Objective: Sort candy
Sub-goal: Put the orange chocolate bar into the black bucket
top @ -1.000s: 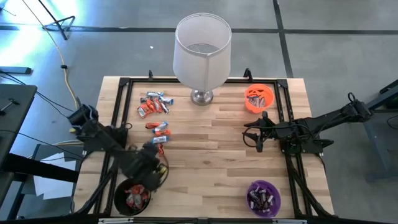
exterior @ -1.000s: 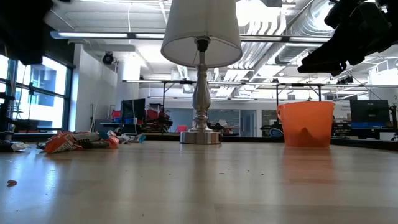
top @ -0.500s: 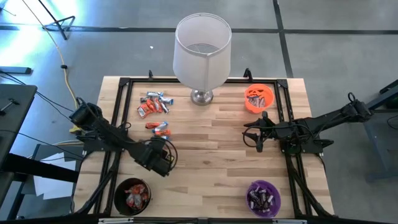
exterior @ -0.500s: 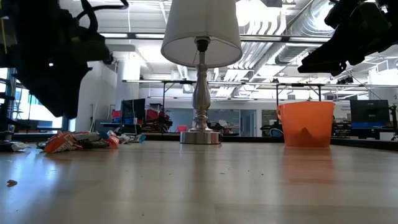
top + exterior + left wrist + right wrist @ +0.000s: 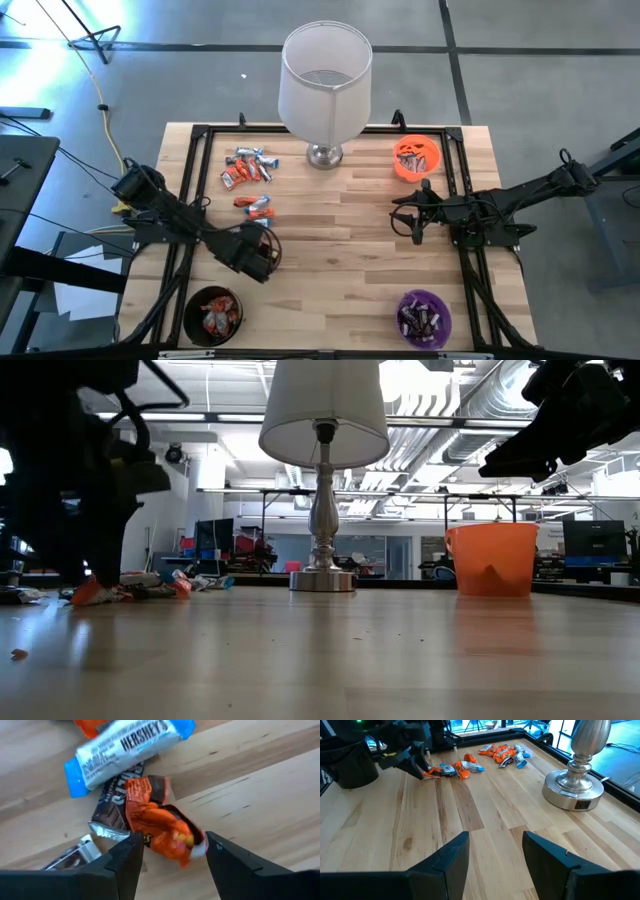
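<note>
My left gripper (image 5: 170,855) is open and points down over a small cluster of candy at the table's left middle (image 5: 257,222). Its fingers stand on either side of an orange-red candy (image 5: 160,827). That candy lies on the wood against a dark brown one (image 5: 112,805), with a silvery blue-white one (image 5: 127,750) beyond. A bigger pile of candy (image 5: 247,168) lies at the far left. My right gripper (image 5: 495,855) waits open above the table's right side (image 5: 418,215), holding nothing. My left gripper comes from above with one finger on each side of the orange-red candy, whose crumpled end (image 5: 196,847) lies right beside one finger (image 5: 220,855). Whether a finger touches the wrapper, I cannot tell. The candy lies flat on the table.
A lamp (image 5: 325,85) stands at the far middle. An orange bowl (image 5: 416,158) sits far right, a purple bowl (image 5: 424,318) near right and a black bowl (image 5: 212,315) near left, each holding candy. Bare wood fills the table's middle.
My left gripper has gone from beside the black bowl toward the table's far edge and down, and now stands low over the small candy cluster. The candies have stayed where they were.
</note>
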